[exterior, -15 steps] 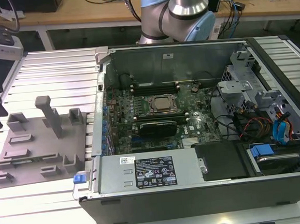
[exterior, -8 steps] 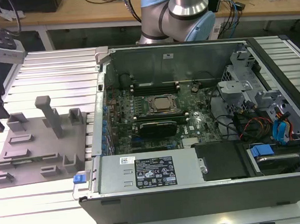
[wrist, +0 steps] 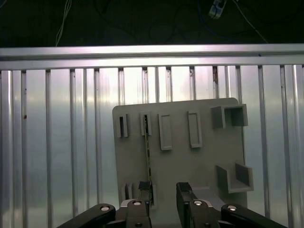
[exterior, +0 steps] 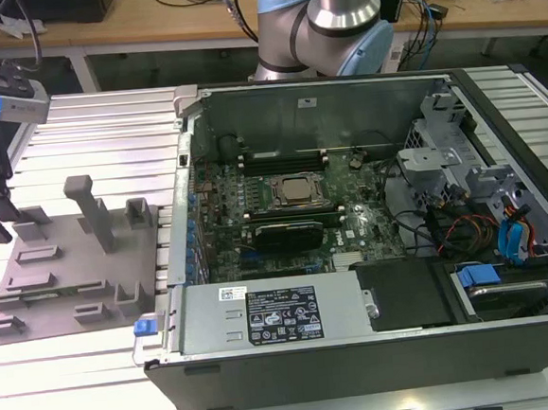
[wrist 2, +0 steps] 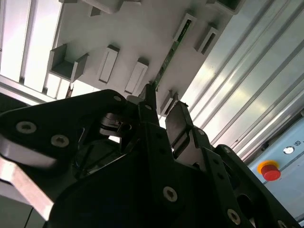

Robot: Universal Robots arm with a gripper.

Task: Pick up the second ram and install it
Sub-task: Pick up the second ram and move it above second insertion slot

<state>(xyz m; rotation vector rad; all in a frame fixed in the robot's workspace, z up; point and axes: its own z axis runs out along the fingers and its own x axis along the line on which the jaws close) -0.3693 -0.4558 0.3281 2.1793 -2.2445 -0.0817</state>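
I'm hovering the claw (wrist: pixel 164 187), jaws apart, over the fixture plate (wrist: pixel 199 166). The second ram (wrist: pixel 147 156) is sitting on edge in the plate's slots, ungripped. Pick and install are both pending.

No text can be read with certainty in any view.

- Exterior view: a black label (exterior: pixel 281 316) with white print and symbols is noted on the power supply housing (exterior: pixel 208 326) inside the computer case (exterior: pixel 362 364). The characters are too small to be made out.
- A small white sticker (exterior: pixel 231 292) with dark print is seen just beside that label, on the same housing. It is also illegible.
- Second wrist view: faint dark marks (wrist 2: pixel 300 142) are noted on a pale panel (wrist 2: pixel 289 194) near a red button (wrist 2: pixel 271 173). They cannot be deciphered.
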